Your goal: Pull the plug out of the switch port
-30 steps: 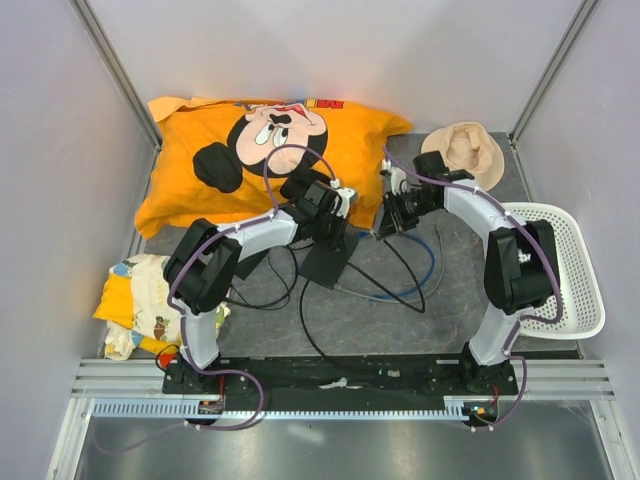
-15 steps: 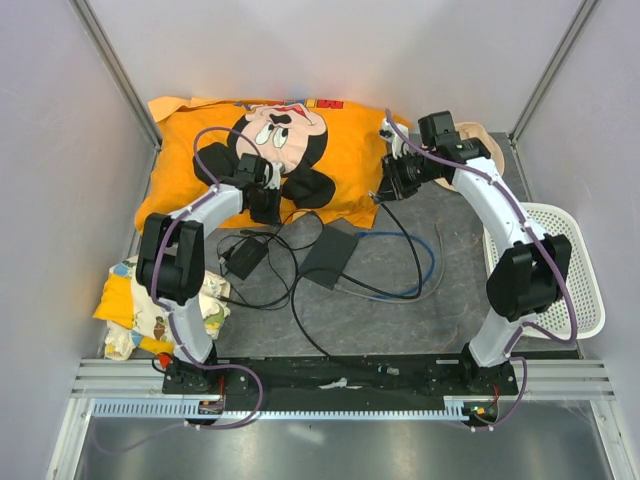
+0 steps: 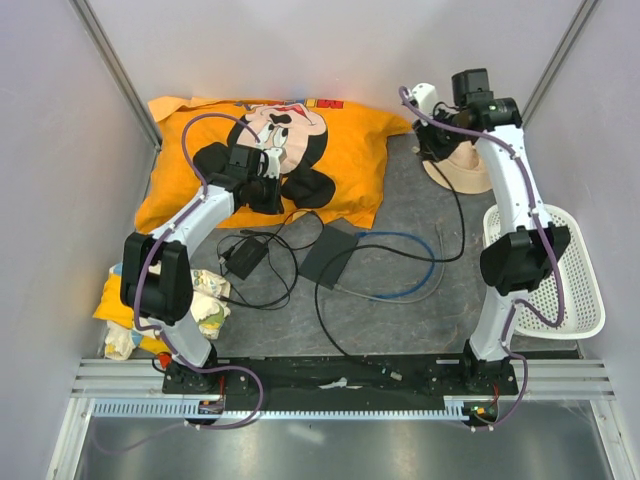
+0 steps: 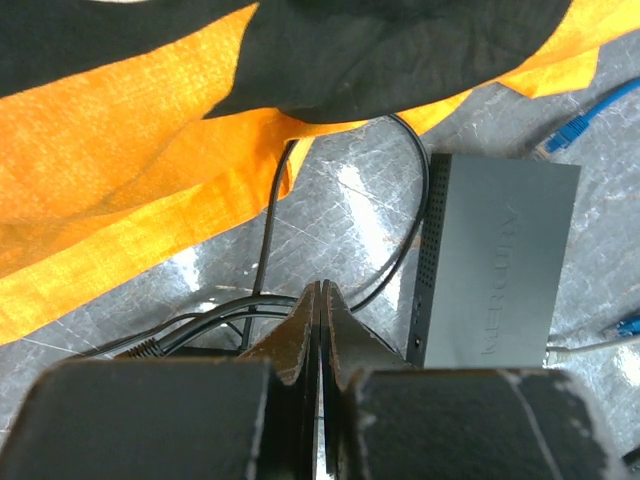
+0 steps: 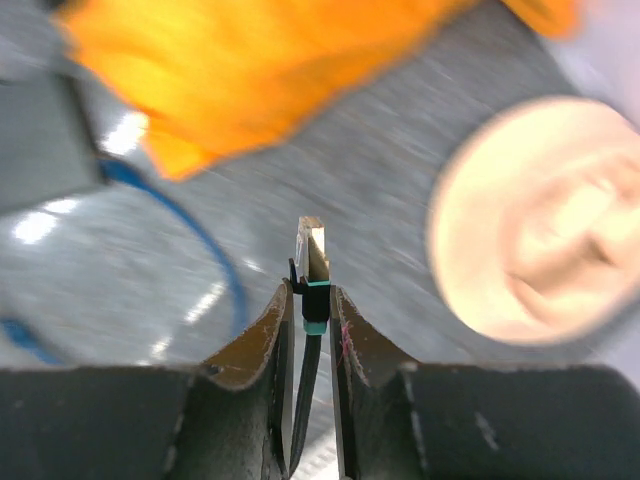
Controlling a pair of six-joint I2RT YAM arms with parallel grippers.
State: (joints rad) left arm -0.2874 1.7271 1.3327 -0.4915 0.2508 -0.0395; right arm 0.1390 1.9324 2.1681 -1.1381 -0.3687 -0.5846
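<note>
The switch is a flat black box lying on the grey mat; it also shows in the left wrist view. My right gripper is at the far right, beside the beige hat, well clear of the switch. It is shut on a clear plug with a black boot, and the plug's black cable trails back over the mat. My left gripper hovers over the orange pillow's edge, up and left of the switch, with its jaws shut on nothing.
The orange pillow fills the back left. A black adapter brick with tangled black cables lies left of the switch. A blue cable loops to its right. A white basket stands at the right and printed cloth at the left.
My right gripper has carried the plug up and right, from the switch to beside the hat. My left gripper has left the switch and moved back-left over the pillow.
</note>
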